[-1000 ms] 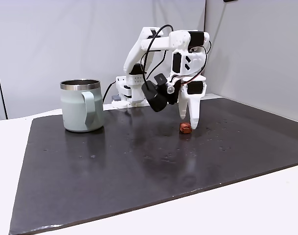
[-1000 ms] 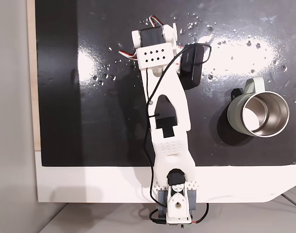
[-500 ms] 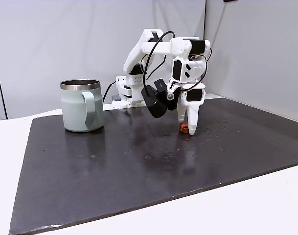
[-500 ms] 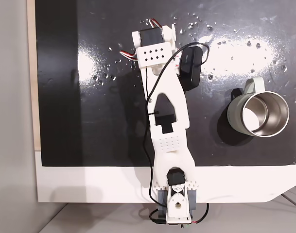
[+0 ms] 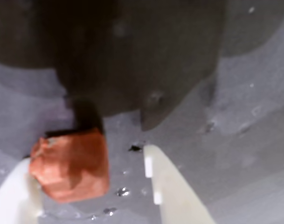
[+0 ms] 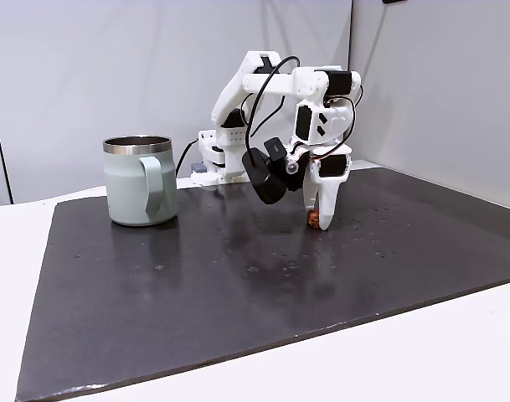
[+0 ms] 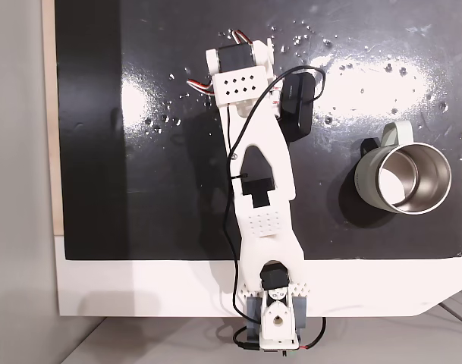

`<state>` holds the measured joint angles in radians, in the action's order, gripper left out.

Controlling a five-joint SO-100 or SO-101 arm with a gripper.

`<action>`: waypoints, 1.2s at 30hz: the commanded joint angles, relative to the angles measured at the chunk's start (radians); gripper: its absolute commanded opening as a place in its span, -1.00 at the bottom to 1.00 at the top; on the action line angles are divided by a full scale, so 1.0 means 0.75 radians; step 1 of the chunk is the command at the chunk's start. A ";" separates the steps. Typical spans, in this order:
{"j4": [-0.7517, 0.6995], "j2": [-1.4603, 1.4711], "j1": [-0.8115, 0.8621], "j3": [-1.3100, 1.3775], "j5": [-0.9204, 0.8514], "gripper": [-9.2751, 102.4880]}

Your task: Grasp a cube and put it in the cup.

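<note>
The gripper (image 5: 93, 186) is standing tips-down on the dark mat (image 6: 238, 285), its two pale fingers (image 5: 172, 191) spread apart with the cube (image 5: 72, 163) sitting between them. In the wrist view the cube is lying hard against the finger at the left of the frame, apparently touching it, while a clear gap of bare mat is separating it from the other finger. In a fixed view the cube (image 6: 312, 219) is showing only as a reddish sliver low between the fingers, resting on the mat.

The cup (image 6: 141, 180) is standing upright well off to one side of the gripper, its mouth open and its handle turned toward the top of the overhead-style fixed view (image 7: 403, 178).

The risk from here is lying in that lopsided fit. With the cube crowding one finger, the closing finger is likely to be shoving it sideways before it bites, and a block this small could be twisting onto a corner or squirting out from under the tips. The mat is looking glossy and flecked with what may be droplets, which could be making a slide easier. A pinch landing on a rounded edge rather than a flat face could be failing during the lift or the long swing to the cup, dropping the cube short of the rim.
</note>
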<state>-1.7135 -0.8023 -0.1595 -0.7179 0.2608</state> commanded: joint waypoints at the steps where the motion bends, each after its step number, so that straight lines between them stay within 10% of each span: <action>1: -0.018 -0.010 0.010 0.082 -0.010 -0.50; 36: -0.065 -0.636 0.035 0.082 -0.031 -0.70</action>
<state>-1.7579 -1.1505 -0.1565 -0.7179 0.2424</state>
